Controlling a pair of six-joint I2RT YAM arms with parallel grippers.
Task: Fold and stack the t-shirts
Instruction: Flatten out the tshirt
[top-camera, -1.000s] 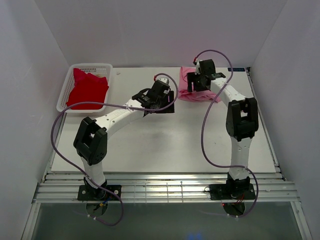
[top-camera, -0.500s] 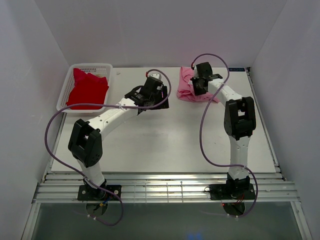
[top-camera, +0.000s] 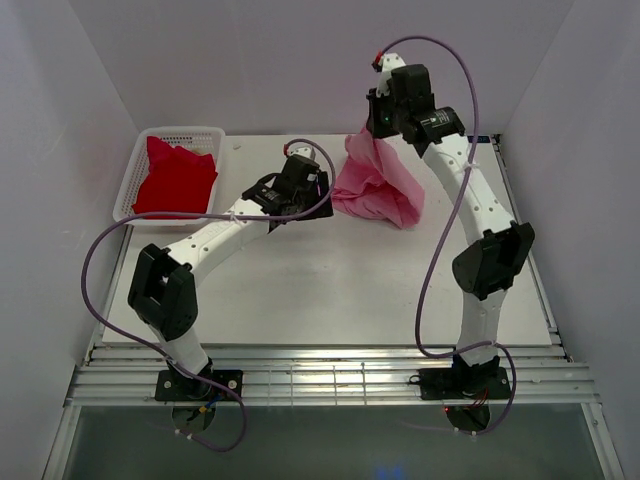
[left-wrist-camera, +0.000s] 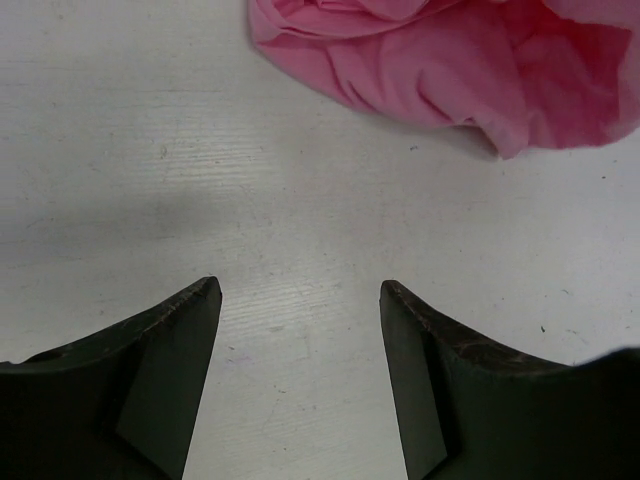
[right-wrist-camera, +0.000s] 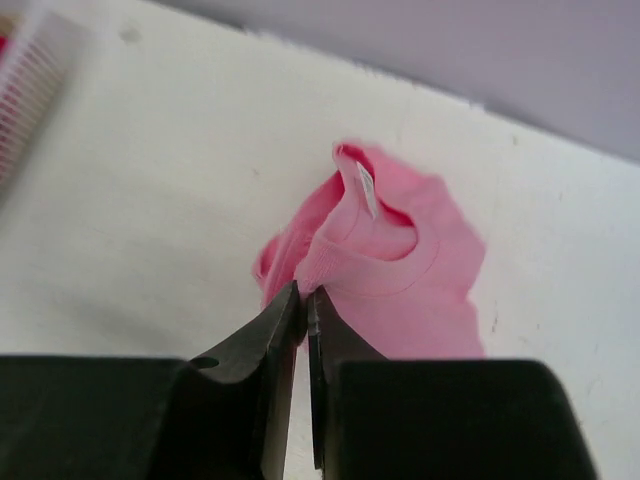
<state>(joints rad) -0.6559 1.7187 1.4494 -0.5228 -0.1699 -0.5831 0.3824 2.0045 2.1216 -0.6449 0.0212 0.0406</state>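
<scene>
The right gripper (right-wrist-camera: 302, 295) clamps the soft light pink cotton t-shirt (top-camera: 375, 188), seemingly by its collar, dangling it near the white table's (top-camera: 330, 290) far edge. The left gripper (left-wrist-camera: 300, 288), fingers apart, hovers beside it.

From my remote station I look down on a white table (top-camera: 330, 290), its top faintly grained and lightly scuffed in the close views. Three plain walls box it in: the back wall (top-camera: 300, 60), the left wall (top-camera: 50, 200) and the right wall (top-camera: 590, 200), all pale with a slight lavender cast and meeting in clean corners. A band of ribbed metal rails (top-camera: 330, 378) runs along the table's near edge. Below it lies a dark, glossy strip (top-camera: 300, 445) that catches a small blue glint. Soft, even light falls from above, leaving only pale shadows on the tabletop.
</scene>
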